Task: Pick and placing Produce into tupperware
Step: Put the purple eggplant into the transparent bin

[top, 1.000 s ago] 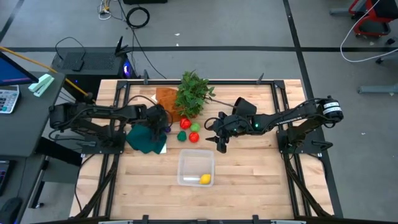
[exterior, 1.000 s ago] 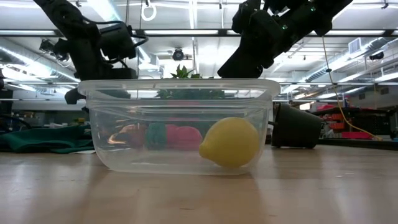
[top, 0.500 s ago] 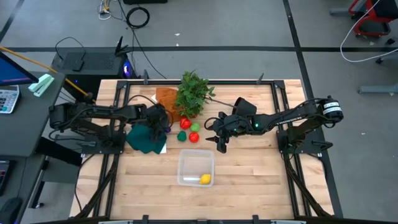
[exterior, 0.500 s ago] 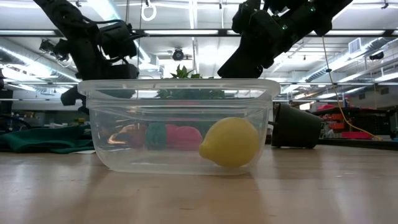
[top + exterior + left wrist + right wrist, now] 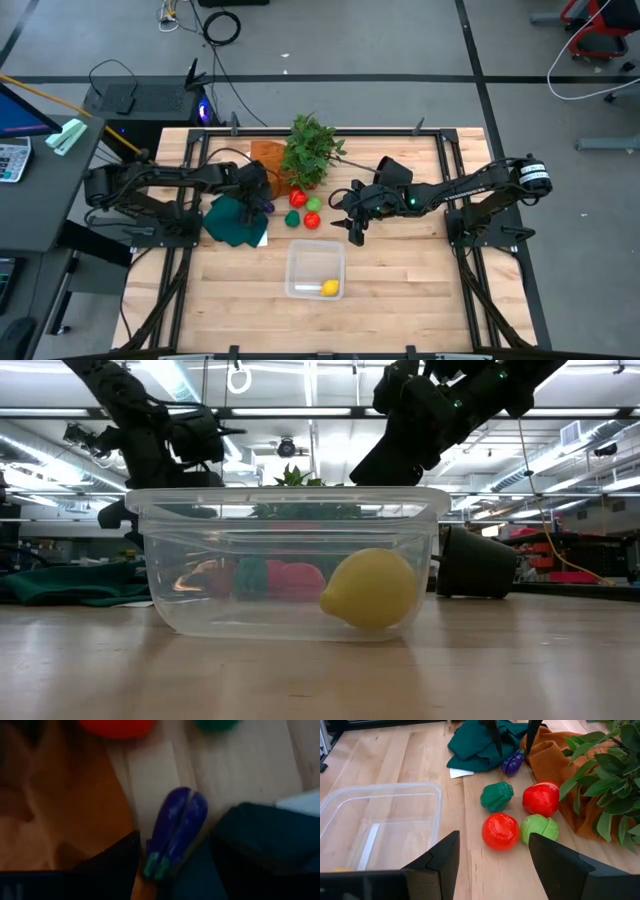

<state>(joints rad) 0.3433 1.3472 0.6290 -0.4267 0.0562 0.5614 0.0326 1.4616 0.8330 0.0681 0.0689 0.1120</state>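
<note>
Near the middle of the worktop's front half sits the clear tupperware [image 5: 316,271], holding a yellow lemon [image 5: 329,288] in its front right corner – the low view shows the fruit [image 5: 369,589] resting against the tub's wall. Behind the tub, toward the worktop's centre, lies a cluster of produce: two red pieces [image 5: 500,831] [image 5: 540,799], a dark green one [image 5: 496,796] and a light green one [image 5: 539,828], the light green touching the nearer red. A purple eggplant [image 5: 176,830] lies just left of that cluster, between the orange cloth [image 5: 550,761] and the green cloth [image 5: 234,221] at the worktop's left side.

The left gripper [image 5: 257,199] hangs directly over the eggplant – its fingers [image 5: 495,737] spread apart on either side of it, not closed on it. The right gripper [image 5: 354,227] hovers to the right of the produce, its fingers [image 5: 434,860] apart and holding nothing. A leafy plant [image 5: 312,150] lies at the rear centre of the worktop.
</note>
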